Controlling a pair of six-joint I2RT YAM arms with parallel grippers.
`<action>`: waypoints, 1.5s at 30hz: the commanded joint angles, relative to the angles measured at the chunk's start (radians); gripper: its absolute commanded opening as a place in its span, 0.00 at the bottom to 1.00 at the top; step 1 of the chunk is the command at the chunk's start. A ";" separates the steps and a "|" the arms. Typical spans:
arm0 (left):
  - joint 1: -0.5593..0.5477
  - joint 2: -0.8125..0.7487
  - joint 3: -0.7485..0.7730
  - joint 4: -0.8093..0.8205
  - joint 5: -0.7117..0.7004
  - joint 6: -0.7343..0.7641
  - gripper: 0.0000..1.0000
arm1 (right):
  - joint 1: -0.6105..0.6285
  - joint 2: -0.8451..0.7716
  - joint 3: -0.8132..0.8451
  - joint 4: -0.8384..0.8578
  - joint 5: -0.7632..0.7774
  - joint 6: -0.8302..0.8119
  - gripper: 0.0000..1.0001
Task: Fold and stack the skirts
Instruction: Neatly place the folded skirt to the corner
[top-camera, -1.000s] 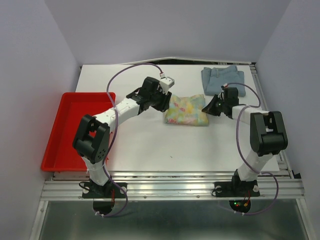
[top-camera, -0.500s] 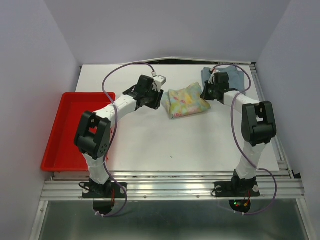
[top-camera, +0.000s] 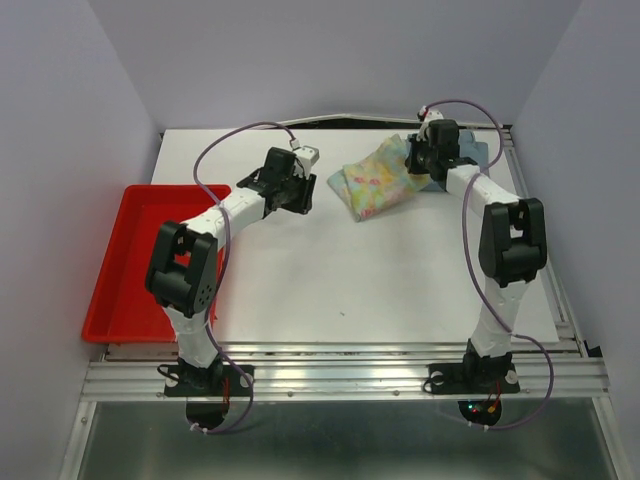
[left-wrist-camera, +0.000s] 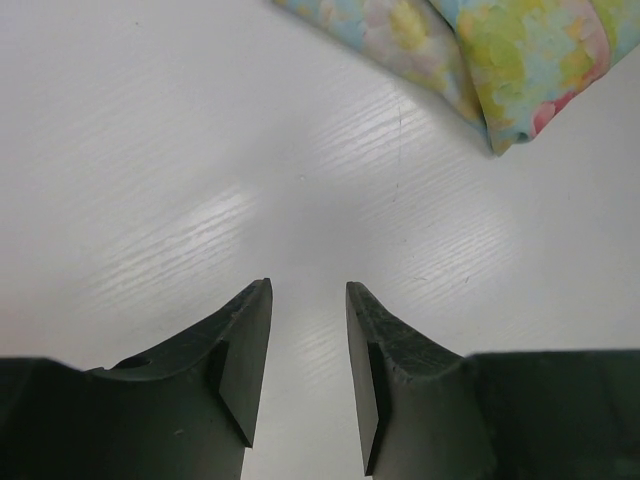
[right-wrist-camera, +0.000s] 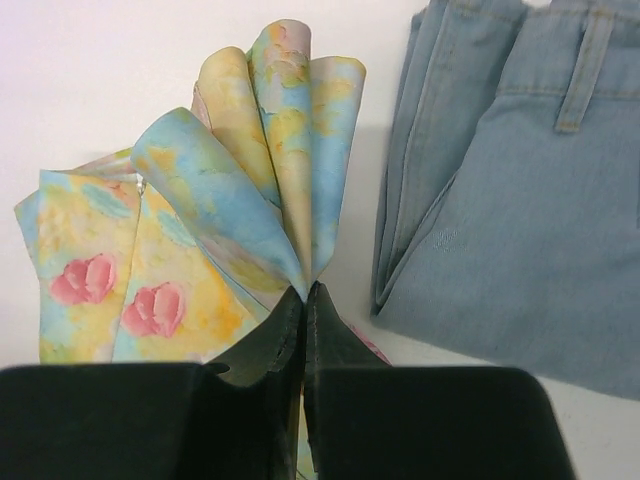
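Right fingers (right-wrist-camera: 270, 350) pinch the pastel floral cloth skirt (right-wrist-camera: 230, 200) beside the light-blue denim skirt (right-wrist-camera: 520, 200), likely for stacking. Left fingers (left-wrist-camera: 245, 350) hang half-open, empty.

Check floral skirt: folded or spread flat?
Folded. The floral skirt is a compact layered bundle, one edge bunched and pinched by the right gripper, jaws shut, beside the denim skirt.

The top view looks down from above and behind the arm bases (top-camera: 210, 378), taking in the whole bench (top-camera: 300, 290). The left wrist view faces bare bench from close, the floral skirt (left-wrist-camera: 520, 60) at its top edge. The right wrist view sits close over that skirt, the denim skirt (right-wrist-camera: 520, 200) beside it. All three share the floral skirt.
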 joint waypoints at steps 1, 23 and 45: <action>0.005 -0.026 -0.019 0.029 0.021 -0.011 0.47 | 0.009 0.016 0.097 0.095 0.088 -0.020 0.01; 0.022 -0.023 -0.042 0.037 0.054 -0.013 0.46 | -0.045 0.056 0.241 0.165 0.198 -0.171 0.01; 0.022 -0.002 -0.033 0.032 0.051 -0.013 0.45 | -0.131 0.041 0.344 0.152 0.159 -0.215 0.01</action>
